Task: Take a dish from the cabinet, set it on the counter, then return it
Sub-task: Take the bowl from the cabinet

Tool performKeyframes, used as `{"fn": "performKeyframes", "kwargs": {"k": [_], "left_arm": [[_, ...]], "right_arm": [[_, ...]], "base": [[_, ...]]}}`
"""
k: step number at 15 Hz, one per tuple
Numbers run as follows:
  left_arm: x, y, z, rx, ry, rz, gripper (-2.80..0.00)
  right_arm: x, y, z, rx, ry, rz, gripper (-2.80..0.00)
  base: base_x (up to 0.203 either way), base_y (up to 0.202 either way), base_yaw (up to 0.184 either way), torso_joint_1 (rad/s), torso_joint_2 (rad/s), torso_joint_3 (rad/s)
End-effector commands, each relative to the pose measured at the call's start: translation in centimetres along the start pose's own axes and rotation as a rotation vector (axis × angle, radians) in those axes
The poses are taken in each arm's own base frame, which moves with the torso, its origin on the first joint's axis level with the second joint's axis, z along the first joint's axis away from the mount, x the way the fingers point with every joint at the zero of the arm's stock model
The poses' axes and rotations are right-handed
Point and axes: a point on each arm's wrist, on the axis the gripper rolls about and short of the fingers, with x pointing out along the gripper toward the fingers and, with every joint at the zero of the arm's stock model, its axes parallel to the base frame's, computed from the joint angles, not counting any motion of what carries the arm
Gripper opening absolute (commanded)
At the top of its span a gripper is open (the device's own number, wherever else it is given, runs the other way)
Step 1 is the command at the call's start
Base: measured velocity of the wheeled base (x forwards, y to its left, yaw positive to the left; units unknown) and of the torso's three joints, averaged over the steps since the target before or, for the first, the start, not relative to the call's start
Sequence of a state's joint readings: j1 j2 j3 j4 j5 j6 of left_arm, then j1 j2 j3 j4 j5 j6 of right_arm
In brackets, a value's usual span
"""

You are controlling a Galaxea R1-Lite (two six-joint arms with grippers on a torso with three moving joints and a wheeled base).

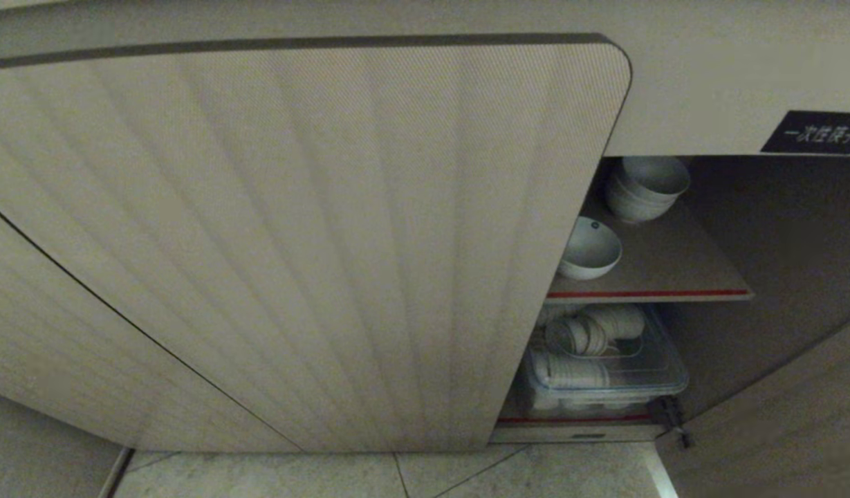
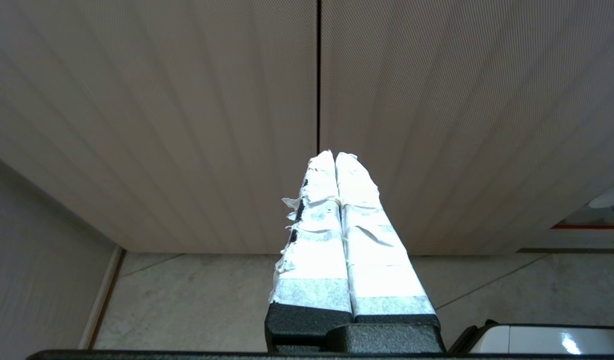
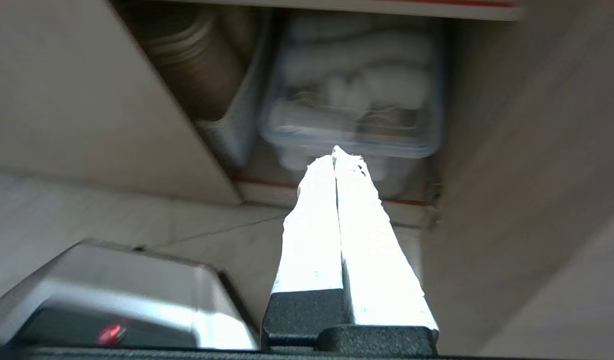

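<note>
White dish, seemingly beige ribbed cabinet

White dish upright on cabinet shelf.

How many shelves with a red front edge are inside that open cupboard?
2: the upper shelf carries white bowls, and the bottom shelf holds a clear bin of dishes. The door may hide more.

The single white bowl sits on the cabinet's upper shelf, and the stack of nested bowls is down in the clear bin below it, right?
Not quite. In the head view the single bowl is on the upper shelf, but the nested stack sits there too, behind it, not in the clear bin.
</note>
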State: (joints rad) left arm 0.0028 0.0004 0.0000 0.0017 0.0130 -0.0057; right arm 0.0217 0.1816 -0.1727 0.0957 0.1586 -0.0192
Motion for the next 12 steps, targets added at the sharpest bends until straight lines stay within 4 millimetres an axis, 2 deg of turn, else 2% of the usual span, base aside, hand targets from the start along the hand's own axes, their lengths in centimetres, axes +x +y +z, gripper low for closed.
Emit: {"fn": "performKeyframes", "kwargs": {"k": [1, 5, 8, 12], "left_arm": [[0.0, 0.0, 0.0, 0.0, -0.001, 0.001, -2.8], [0.0, 0.0, 0.0, 0.0, -0.001, 0.001, -2.8], [0.0, 0.0, 0.0, 0.0, -0.001, 0.001, -2.8], [0.0, 0.0, 0.0, 0.0, -0.001, 0.001, -2.8]], "right_arm": [[1.2, -0.2, 1.4, 0.007, 0.089, 0.07, -2.8], [2.9, -0.2, 3.1, 0.039, 0.182, 0.215, -2.8], [4.2, 0.1, 3.5, 0.099, 0.265, 0.269, -2.8], [7.0, 0.6, 3.4, 0.169, 0.381, 0.279, -2.8]], "base": [[0.0, 0.0, 0.0, 0.0, 0.0, 0.0], [0.0, 0.0, 0.0, 0.0, 0.0, 0.0], [0.0, 0.0, 0.0, 0.0, 0.0, 0.0], [0.0, 0.0, 0.0, 0.0, 0.0, 0.0]]}}
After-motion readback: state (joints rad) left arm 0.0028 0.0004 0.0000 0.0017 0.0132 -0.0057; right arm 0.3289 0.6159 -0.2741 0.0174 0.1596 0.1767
